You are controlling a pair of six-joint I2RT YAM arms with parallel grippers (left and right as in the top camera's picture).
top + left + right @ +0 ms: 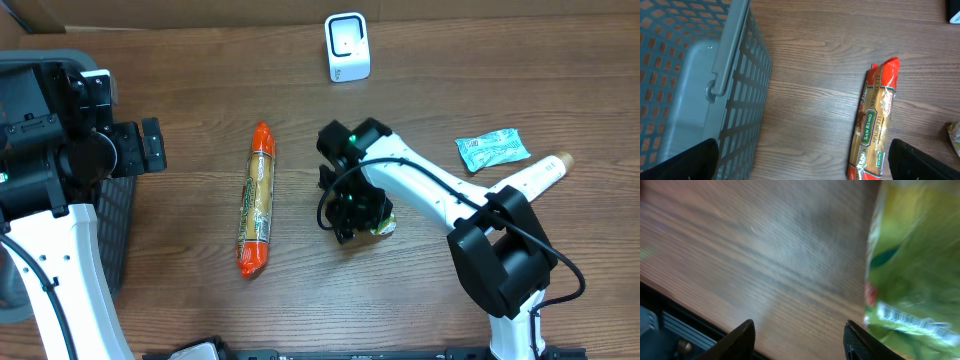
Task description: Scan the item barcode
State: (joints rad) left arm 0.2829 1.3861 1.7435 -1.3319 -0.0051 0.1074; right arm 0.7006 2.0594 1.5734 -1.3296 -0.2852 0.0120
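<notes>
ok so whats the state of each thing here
left gripper: open, empty
right gripper: open, by the yellow-green packet
yellow-green packet: lying flat, not gripped
spaghetti packet: lying flat, untouched
barcode scanner: upright
teal sachet: lying flat
white tube: on its side
basket: upright

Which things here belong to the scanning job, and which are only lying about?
Job: scanner, green packet, right gripper.
Probably just lying about: spaghetti packet, teal sachet, white tube, basket.
</notes>
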